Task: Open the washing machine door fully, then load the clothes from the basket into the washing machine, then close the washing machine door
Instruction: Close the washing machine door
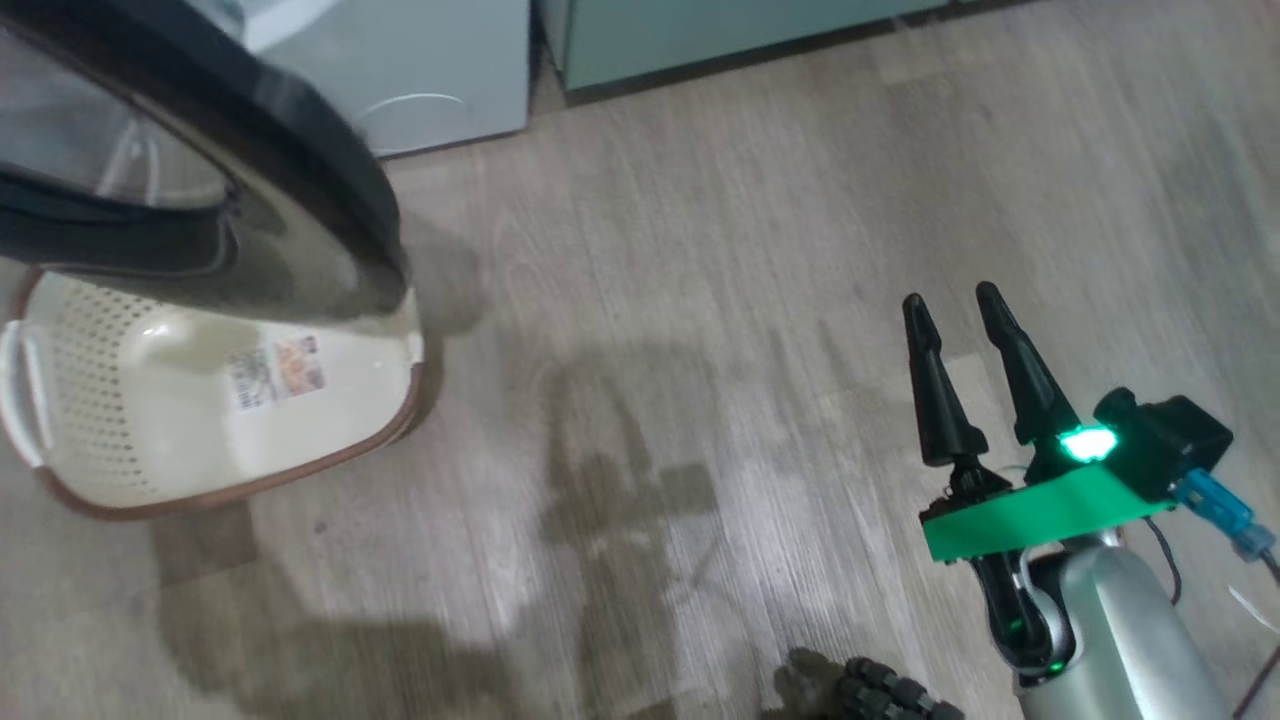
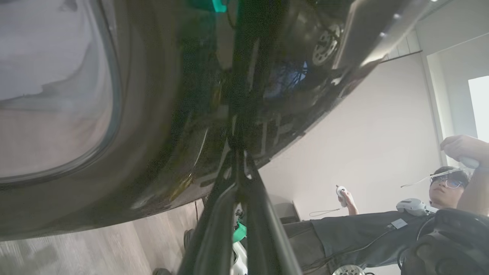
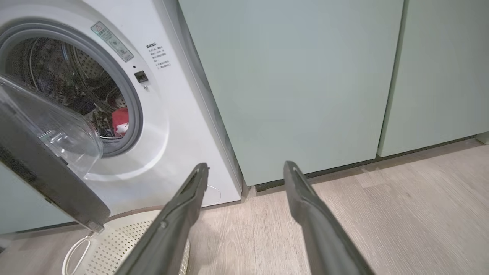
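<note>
Touching the washing machine door, left gripper tips closed

Pale green cabinets, wood floor; person w/ controller nr wall.

The white machine fills the upper left of the frame, its door swung out across the left edge, black rim down and clear bowl up. Red clothes lie inside the drum. The basket sits at the lower left, under the door. The right claw rises from the bottom centre, fingers spread wide over the wood floor. Pale green cabinets span the right.
</note>
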